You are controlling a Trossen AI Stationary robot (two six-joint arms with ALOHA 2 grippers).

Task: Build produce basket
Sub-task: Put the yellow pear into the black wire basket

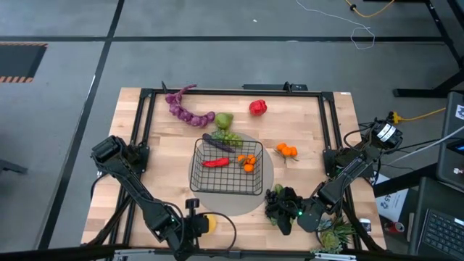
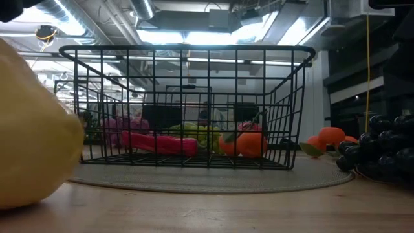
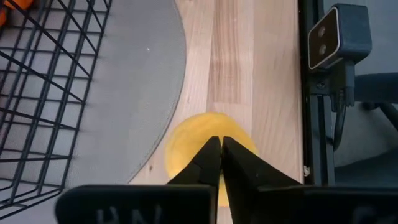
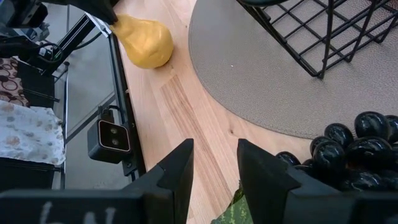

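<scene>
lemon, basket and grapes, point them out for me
lemon (image 4: 146,42), right wrist view, on its rounded yellow body
basket (image 1: 226,190), high view, on its near wire rim
grapes (image 4: 364,146), right wrist view, on one dark berry in the bunch

The whole bench (image 1: 304,188) is seen from straight overhead in the high view. The basket (image 2: 187,107) is faced level and close from bench height in the low view. The bench edge is viewed nearby from each wrist camera; the lemon (image 4: 144,42) is shared by both wrist views.
</scene>
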